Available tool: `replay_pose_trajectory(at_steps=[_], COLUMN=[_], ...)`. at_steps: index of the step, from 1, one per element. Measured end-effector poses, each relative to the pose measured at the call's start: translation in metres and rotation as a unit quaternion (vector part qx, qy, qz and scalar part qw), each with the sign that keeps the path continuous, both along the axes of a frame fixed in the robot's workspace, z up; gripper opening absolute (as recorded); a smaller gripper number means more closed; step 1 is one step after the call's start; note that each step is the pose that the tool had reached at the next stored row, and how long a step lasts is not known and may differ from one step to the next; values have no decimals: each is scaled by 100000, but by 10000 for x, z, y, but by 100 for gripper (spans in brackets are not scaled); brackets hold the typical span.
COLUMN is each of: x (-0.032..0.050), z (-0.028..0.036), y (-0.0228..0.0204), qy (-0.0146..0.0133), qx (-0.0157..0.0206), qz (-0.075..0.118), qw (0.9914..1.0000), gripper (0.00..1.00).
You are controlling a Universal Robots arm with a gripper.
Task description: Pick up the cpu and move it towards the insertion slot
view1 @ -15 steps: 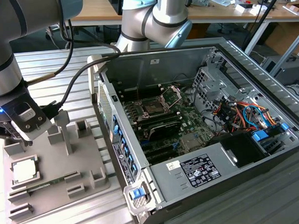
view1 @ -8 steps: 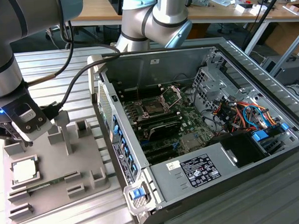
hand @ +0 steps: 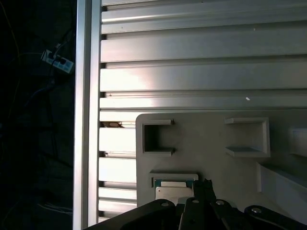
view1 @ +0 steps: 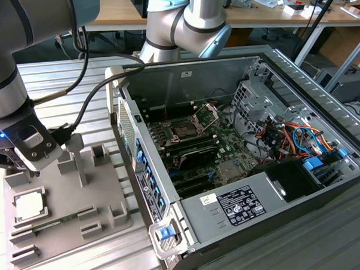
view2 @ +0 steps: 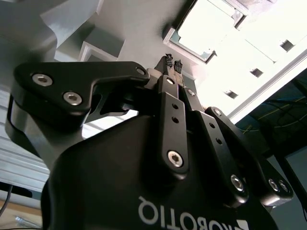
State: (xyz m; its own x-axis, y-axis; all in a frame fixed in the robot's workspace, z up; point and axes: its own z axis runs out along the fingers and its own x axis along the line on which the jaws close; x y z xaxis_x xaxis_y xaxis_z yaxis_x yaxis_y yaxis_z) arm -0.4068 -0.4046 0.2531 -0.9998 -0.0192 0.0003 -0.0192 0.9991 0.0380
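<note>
The cpu (view1: pixel 29 204) is seen lying unlifted in the grey tray (view1: pixel 104 189), the gripper (view2: pixel 172 63) is held just above that tray with jaws pressed together on nothing, and the insertion slot (view1: pixel 186 130), well apart from the tray, is not yet approached.

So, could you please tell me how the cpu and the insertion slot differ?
The cpu is pale and silvery; the insertion slot has a dark centre. The cpu lies in the grey tray; the insertion slot sits inside the computer case. Both are square.
</note>
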Motion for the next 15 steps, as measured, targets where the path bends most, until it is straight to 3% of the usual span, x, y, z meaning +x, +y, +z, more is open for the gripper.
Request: replay_pose_trajectory(at_steps=[15], x=[-51], z=[-22], y=[-6], qy=[6], qx=[-3], qz=[-4], qw=[100000], gripper=[11])
